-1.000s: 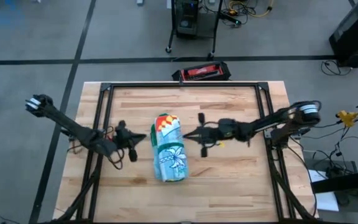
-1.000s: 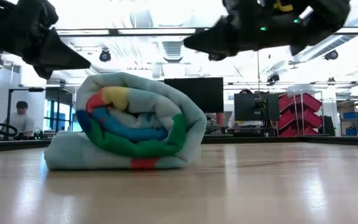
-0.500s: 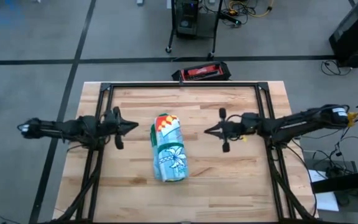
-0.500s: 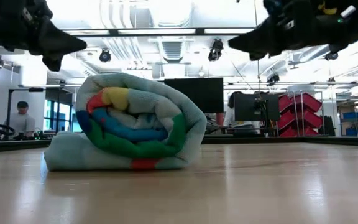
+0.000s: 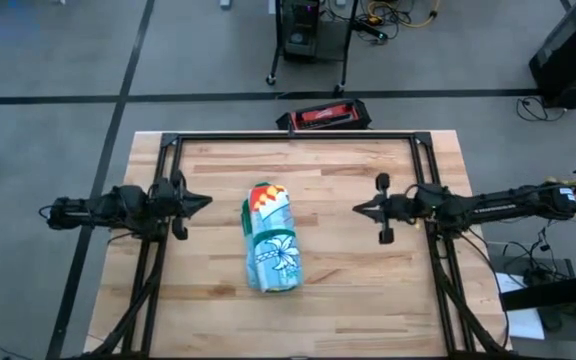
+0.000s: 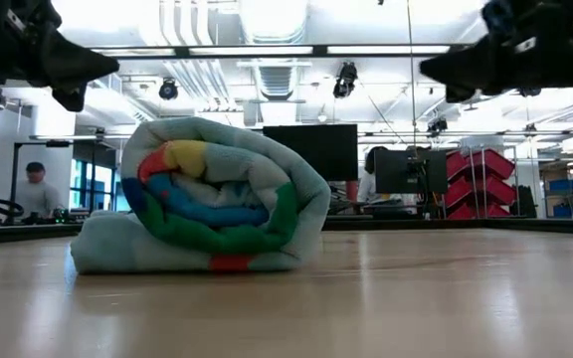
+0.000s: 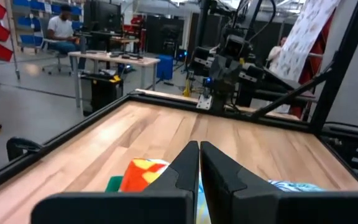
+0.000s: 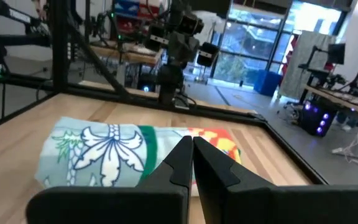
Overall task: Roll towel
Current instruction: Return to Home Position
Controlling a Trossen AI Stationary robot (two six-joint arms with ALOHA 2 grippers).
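The towel (image 5: pixel 271 240) lies rolled up in the middle of the table, its long side on the wood; the low view shows the spiral of its end (image 6: pixel 212 199), and both wrist views see it (image 7: pixel 143 174) (image 8: pixel 104 152). My left gripper (image 5: pixel 208 201) hovers shut to the left of the roll, pointing level at it. My right gripper (image 5: pixel 356 208) hovers shut to its right, also level. Neither touches the towel. In the low view both grippers show as dark shapes at the top corners (image 6: pixel 107 65) (image 6: pixel 431 72).
A black frame (image 5: pixel 293 137) runs around the table's far, left and right sides. A red and black box (image 5: pixel 325 116) sits beyond the far edge. Bare wood (image 5: pixel 358 290) lies on both sides of the roll. People and desks show in the room behind.
Both grippers have drawn back from the rolled towel, staying shut and level: the left toward the table's left edge and a little toward the far side, the right toward the right edge. The towel has stayed where it was.
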